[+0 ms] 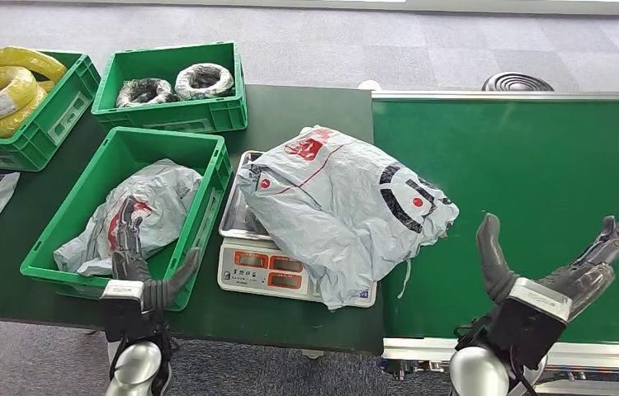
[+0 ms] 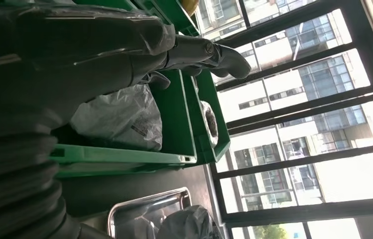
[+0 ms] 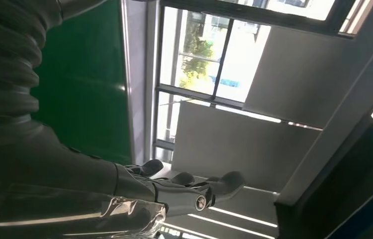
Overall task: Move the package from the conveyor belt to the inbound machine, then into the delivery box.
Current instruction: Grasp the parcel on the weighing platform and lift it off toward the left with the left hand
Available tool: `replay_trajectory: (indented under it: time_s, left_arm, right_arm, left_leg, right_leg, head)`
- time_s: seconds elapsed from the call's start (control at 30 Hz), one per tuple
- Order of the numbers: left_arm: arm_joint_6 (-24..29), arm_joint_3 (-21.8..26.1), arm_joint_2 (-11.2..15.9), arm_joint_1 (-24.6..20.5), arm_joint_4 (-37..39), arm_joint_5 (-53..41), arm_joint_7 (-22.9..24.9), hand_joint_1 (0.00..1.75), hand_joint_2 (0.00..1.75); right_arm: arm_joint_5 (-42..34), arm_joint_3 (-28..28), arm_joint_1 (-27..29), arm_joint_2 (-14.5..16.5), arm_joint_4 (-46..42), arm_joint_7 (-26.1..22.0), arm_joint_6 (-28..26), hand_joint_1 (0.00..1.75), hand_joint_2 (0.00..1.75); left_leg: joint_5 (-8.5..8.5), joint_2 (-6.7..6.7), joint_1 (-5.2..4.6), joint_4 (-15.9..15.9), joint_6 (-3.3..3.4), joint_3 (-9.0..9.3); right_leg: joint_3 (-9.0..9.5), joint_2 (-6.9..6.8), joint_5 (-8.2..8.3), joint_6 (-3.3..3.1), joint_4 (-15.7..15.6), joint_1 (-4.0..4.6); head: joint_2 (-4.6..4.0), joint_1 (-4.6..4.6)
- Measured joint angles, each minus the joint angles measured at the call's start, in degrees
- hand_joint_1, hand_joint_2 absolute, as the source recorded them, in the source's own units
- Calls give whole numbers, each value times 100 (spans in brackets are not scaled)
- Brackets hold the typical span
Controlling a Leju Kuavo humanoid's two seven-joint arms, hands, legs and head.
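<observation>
Grey package [image 1: 339, 210] lies on the scale [image 1: 261, 268]; left hand [image 1: 137, 260] and right hand [image 1: 566, 264] both seem released, fingers spread.

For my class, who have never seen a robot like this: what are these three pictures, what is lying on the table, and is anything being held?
They are one moment from three cameras on a humanoid robot. The head view looks down at its left hand and right hand, both empty with fingers spread. The other two pictures come from wrist cameras and are turned sideways. A grey package lies on a weighing scale. Beside it a green box holds another bag. The green conveyor belt is on the right.
</observation>
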Motion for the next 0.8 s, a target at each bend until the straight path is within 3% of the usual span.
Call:
replay_trajectory:
  time_s: [0.2,0.43,0.6,0.8]
  left_arm:
    - [92,293,77,-481,145,-152,30,0,175]
    - [-174,325,191,-1120,219,-910,245,0,175]
    - [-544,-429,116,-1780,427,-2668,794,0,175]
    - [-608,-1182,-7,-2250,862,-3274,966,0,175]
  right_arm:
    - [-263,-519,-63,2,784,-421,9,0,175]
    - [-184,-662,-163,17,1140,-452,9,0,175]
    - [-98,-676,-283,59,1296,-420,9,0,175]
    - [-73,-679,-333,61,1417,-399,6,0,175]
  left_leg:
    - [2,-3,1,0,-1,1]
    - [3,-3,2,1,-1,0]
    - [6,-7,-1,3,5,-1]
    - [5,-4,-6,6,6,-1]
  right_leg:
    - [3,-4,2,0,1,2]
    - [-1,-5,1,0,3,2]
    - [3,-9,4,3,3,-8]
    - [-6,-2,7,7,2,-11]
  head:
    - [0,-1]
    - [0,0]
    - [0,1]
    - [-1,-3]
